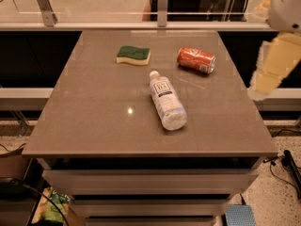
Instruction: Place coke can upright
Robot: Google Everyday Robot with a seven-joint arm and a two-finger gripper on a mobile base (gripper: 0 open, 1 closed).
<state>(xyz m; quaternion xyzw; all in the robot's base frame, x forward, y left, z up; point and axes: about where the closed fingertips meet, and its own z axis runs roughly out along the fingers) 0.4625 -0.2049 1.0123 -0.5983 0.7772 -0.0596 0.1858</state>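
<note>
The can (196, 60) lay on its side at the far right of the worktop (94, 121), near the bottle (167, 100). Our gripper (270, 69) hung beyond the right edge, apart from the can; its jaws were open. We judged the reach already under way. Next, we would need to grasp the can.

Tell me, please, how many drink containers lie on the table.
2: the coke can on its side at back right, the clear bottle lying centrally. None seems hidden. The gripper hangs right of the table.
</note>
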